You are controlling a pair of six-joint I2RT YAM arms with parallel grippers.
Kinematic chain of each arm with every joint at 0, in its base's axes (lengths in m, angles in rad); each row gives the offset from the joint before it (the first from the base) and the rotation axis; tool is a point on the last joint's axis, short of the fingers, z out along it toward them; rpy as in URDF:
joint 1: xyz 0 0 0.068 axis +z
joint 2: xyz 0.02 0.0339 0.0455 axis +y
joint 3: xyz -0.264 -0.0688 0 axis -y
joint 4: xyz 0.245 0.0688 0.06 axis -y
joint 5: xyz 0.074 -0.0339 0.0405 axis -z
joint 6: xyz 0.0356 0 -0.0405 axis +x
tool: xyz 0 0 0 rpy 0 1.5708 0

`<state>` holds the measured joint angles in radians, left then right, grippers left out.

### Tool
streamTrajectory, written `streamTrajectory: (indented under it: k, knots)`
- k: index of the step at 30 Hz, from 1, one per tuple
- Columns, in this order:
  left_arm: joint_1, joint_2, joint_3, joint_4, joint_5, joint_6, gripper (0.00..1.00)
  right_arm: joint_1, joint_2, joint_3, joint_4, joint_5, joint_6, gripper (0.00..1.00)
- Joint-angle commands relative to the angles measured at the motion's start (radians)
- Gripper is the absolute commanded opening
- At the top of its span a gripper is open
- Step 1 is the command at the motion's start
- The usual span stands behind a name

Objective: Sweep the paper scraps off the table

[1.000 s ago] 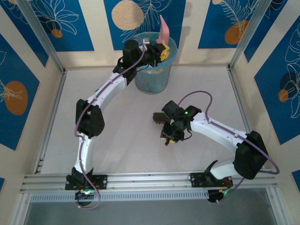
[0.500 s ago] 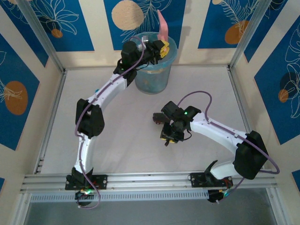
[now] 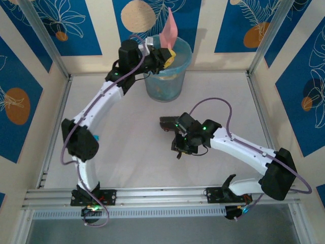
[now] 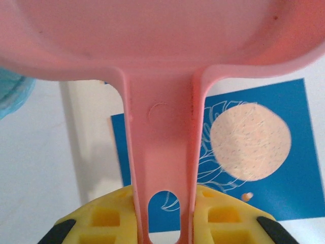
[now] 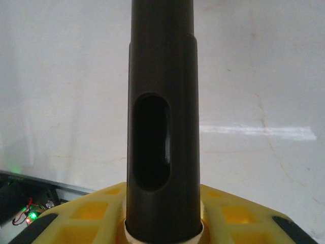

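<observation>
A translucent blue bucket (image 3: 163,84) is seen upright at 12 o'clock, close to the back wall. A pink dustpan (image 3: 170,29) is held tilted, pan upward, over the bucket's rim; its slotted handle (image 4: 162,152) is clamped at the base. A dark handle (image 5: 161,76) with an oval slot is gripped near centre. Blue-and-cream patterned walls (image 3: 51,25) are seen from 9 to 3 o'clock.

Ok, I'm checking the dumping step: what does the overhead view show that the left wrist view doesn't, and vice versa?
Overhead adds: the white table, the right gripper mid-table, and the pink dustpan tipped up above the blue bucket. Left wrist adds: the handle's hanging hole between the yellow fingers. Both: dustpan, left gripper shut on it, a bit of bucket, blue wall panel.
</observation>
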<state>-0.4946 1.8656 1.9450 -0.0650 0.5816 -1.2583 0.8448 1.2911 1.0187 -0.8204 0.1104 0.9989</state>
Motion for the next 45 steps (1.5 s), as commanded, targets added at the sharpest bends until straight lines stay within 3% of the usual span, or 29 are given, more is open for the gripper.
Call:
streamTrajectory:
  k: [1,7,18,25,32,40,45]
  knots:
    - [0.022,-0.124,-0.018,-0.271,-0.070,0.304,0.00,0.051,-0.018,0.010,0.131,0.058,-0.097,0.00]
    - [0.092,-0.319,-0.184,-0.449,-0.169,0.436,0.00,0.153,0.068,0.091,0.217,0.068,-0.290,0.00]
    - [0.258,-0.562,-0.374,-0.776,-0.401,0.633,0.00,0.285,0.376,0.416,0.140,0.033,-0.643,0.00]
    - [0.404,-0.682,-0.566,-0.784,-0.359,0.585,0.00,0.318,0.621,0.640,0.117,-0.032,-0.722,0.00]
    - [0.422,-0.726,-0.634,-0.825,-0.394,0.603,0.00,0.331,0.837,0.883,0.008,-0.040,-0.762,0.00]
    - [0.424,-0.754,-0.699,-0.817,-0.386,0.592,0.00,0.331,0.944,0.977,-0.069,-0.039,-0.757,0.00]
    - [0.424,-0.739,-0.705,-0.792,-0.361,0.587,0.00,0.326,0.944,0.935,-0.087,-0.037,-0.731,0.00]
